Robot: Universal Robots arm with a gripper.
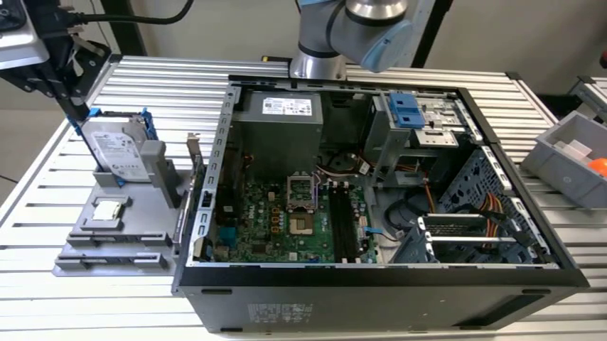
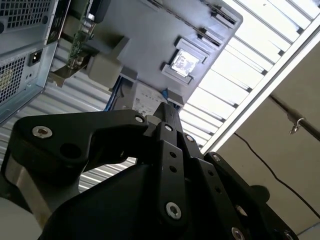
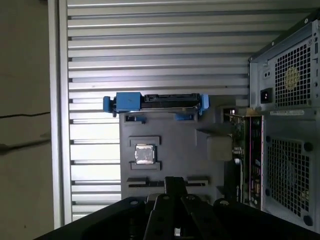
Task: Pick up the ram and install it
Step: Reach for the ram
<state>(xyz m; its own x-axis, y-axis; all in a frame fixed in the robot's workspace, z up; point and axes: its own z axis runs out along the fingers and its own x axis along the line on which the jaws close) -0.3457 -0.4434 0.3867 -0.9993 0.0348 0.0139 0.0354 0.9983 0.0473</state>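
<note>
Status: 0 steps done, as judged – ram (image 3: 240,140) stands on edge in the gray fixture tray (image 3: 170,130), just beside the computer case (image 3: 285,125); motherboard memory slots (image 1: 345,220) look empty. Gripper (image 3: 173,182): closed, holding nothing, hovering over the tray's edge near the processor chip (image 3: 144,154), apart from the ram. Clearance: ram in low holders at the tray's front; open slatted table (image 3: 150,40) beyond the hard drive (image 3: 165,101)

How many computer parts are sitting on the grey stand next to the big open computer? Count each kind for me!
Hard drive in a blue frame: 1
Silver processor chip: 1
Ram sticks: 2
Expansion card: 1
Total: 5
</note>
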